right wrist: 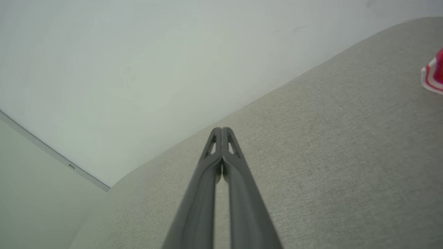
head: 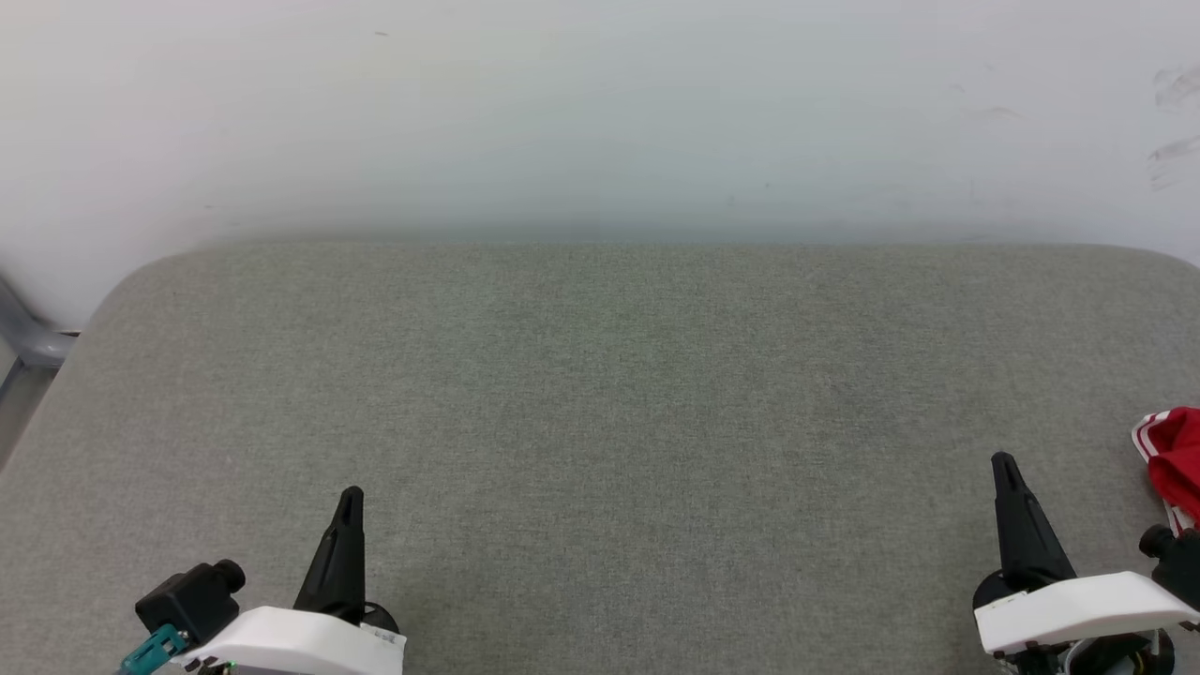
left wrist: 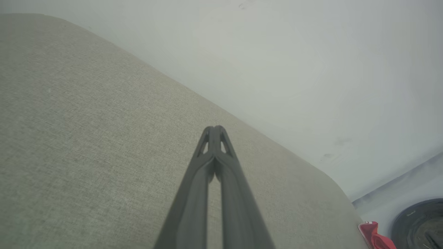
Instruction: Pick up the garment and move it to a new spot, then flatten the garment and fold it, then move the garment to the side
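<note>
1. The left gripper (left wrist: 214, 130): two long dark fingers clenched tip to tip, gripping nothing, over the near left of the surface.
2. The right gripper (right wrist: 221, 130): fingers likewise clenched together, gripping nothing, over the near right of the surface.
3. The garment (head: 1170, 459): red cloth with white-and-red striped trim, bunched at the right edge of the surface. It lies near the right gripper on its outer side, apart from the fingers. The picture edge cuts most of it off, and no print on it can be read.
4. The surface (head: 600, 375): grey woven upholstery with rounded far corners, set against the wall.
5. The wall (head: 600, 112): white, with faint scuffs at upper right.
6. A dark round object (left wrist: 420, 224): low, beyond the corner of the surface.
7. A grey metal frame (head: 23, 342): at the far left edge of the surface.
</note>
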You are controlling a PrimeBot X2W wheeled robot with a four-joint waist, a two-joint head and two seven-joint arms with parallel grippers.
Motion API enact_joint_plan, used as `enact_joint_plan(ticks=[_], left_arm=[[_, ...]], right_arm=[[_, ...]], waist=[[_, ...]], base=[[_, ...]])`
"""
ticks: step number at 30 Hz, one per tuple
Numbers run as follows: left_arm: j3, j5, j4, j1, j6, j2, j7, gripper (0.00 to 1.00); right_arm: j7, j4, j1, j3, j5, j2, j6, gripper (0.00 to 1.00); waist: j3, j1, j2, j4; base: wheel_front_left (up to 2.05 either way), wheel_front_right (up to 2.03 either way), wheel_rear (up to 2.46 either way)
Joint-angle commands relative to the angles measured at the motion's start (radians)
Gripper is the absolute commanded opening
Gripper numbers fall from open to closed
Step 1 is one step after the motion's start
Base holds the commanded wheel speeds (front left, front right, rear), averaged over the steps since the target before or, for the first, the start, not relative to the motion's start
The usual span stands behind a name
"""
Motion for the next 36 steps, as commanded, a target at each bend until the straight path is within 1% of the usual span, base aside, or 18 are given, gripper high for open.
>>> enact_joint_plan(ticks=[1, 16, 36], left_arm=[[0.007, -0.035, -0.007, -0.034, -0.004, 0.005, 0.008, 0.00], [0.024, -0.243, 0.018, -0.058, -0.006, 0.006, 0.061, 0.00], [0.047, -0.475, 0.047, -0.088, -0.008, 0.005, 0.121, 0.00]], right_arm=[[0.008, -0.009, -0.032, -0.005, 0.038, 0.000, 0.000, 0.00], [0.061, 0.006, -0.047, -0.015, 0.240, 0.004, 0.000, 0.00], [0.121, 0.024, -0.064, -0.027, 0.467, 0.008, 0.000, 0.00]], waist=[[0.000, 0.0000, -0.0001, 0.000], [0.005, 0.0000, -0.0001, -0.003], [0.011, -0.0001, -0.0001, -0.007]], base=[[0.00, 0.00, 0.00], [0.00, 0.00, 0.00], [0.00, 0.00, 0.00]])
